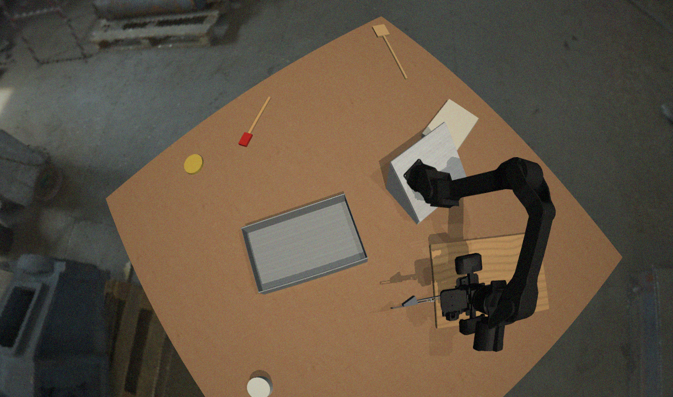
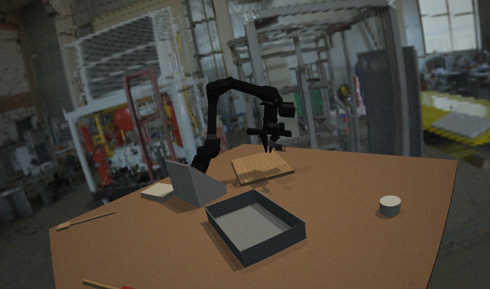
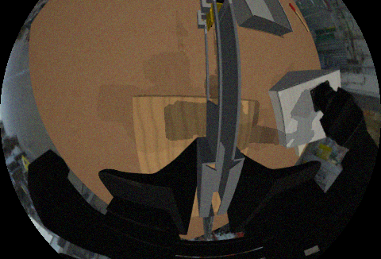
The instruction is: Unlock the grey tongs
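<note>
My gripper is shut on the grey tongs and holds them in the air above the left part of the wooden board, as the top view shows it. One end juts out past the board's left edge. The tongs look roughly level, with their arms close together. In the wrist view they run away from the fingers to brackets and a yellow part. I cannot tell whether the lock is engaged. The roasting tin is empty.
The grey wedge stand under the arm's base is near the board, with a pale block behind it. A white cylinder, a yellow disc, a red-headed tool and a wooden tool lie farther off.
</note>
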Available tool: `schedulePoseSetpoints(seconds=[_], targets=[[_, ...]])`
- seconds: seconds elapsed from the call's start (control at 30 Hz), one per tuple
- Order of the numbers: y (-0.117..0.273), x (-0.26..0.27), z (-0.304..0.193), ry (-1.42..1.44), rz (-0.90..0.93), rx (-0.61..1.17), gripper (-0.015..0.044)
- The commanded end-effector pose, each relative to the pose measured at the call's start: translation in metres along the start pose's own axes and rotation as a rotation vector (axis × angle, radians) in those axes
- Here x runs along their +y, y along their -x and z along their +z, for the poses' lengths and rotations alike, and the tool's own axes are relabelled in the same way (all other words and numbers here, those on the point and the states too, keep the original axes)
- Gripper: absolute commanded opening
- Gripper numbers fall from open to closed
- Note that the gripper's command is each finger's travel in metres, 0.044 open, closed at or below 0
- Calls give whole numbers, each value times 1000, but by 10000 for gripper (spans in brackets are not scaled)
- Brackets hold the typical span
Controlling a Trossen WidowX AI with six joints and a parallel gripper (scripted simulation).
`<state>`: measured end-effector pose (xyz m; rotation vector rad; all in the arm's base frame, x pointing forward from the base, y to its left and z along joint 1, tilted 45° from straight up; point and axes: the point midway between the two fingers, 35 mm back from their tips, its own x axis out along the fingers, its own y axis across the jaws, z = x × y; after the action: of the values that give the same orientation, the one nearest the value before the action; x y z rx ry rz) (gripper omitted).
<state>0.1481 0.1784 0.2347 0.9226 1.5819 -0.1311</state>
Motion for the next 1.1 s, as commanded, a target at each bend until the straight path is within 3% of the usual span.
schedulePoseSetpoints(seconds=[0.0, 1.07], targets=[[3, -3, -12, 226, 9, -21, -150], [23, -30, -88, 1769, 78, -143, -150]])
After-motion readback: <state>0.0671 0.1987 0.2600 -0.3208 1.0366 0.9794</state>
